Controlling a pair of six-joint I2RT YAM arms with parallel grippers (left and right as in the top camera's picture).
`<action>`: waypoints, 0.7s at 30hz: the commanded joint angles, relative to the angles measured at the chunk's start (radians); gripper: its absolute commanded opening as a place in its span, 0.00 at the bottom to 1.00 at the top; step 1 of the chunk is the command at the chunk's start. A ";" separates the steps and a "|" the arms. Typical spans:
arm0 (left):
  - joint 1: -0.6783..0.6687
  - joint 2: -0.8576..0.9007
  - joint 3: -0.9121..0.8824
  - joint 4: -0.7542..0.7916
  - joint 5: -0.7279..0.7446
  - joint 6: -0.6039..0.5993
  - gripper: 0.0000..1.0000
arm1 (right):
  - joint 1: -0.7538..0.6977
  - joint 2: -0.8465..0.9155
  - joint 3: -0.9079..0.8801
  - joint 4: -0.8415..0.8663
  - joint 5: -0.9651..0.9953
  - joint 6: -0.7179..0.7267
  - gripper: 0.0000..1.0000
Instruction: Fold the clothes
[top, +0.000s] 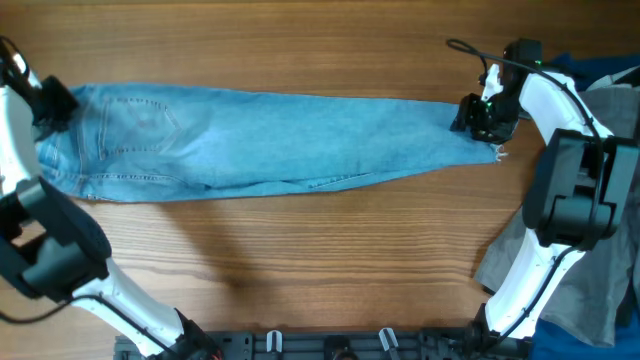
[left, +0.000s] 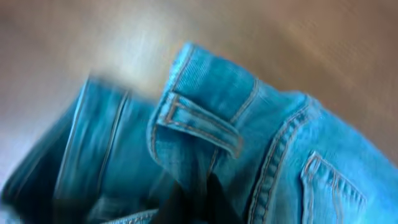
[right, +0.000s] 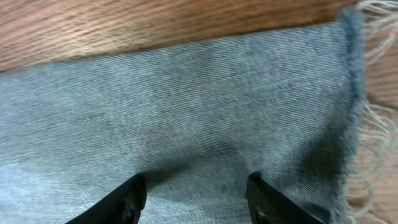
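The light blue jeans (top: 280, 140) lie stretched left to right across the wooden table, legs stacked, a stitched back pocket (top: 140, 125) facing up. My left gripper (top: 55, 105) is at the waistband on the far left. In the blurred left wrist view its dark fingers (left: 199, 199) sit close together in the denim below a belt loop (left: 199, 121). My right gripper (top: 478, 118) is at the frayed hem (right: 357, 93) on the right. Its fingers (right: 196, 193) are spread apart, resting on the leg fabric (right: 186, 99).
A grey garment (top: 600, 300) and a dark blue one (top: 600, 72) lie heaped at the right edge behind the right arm. Bare wood (top: 300, 250) lies in front of and behind the jeans. The arm bases line the front edge (top: 330, 345).
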 joint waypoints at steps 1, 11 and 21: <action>0.045 -0.062 0.001 -0.142 -0.105 -0.063 0.04 | -0.021 0.066 -0.026 -0.025 0.159 0.039 0.59; 0.256 -0.079 0.001 -0.192 -0.267 -0.223 0.04 | -0.085 0.066 -0.026 -0.027 0.167 0.026 0.59; 0.347 -0.071 -0.009 -0.346 -0.148 -0.267 0.04 | -0.091 0.066 -0.026 -0.029 0.142 -0.029 0.59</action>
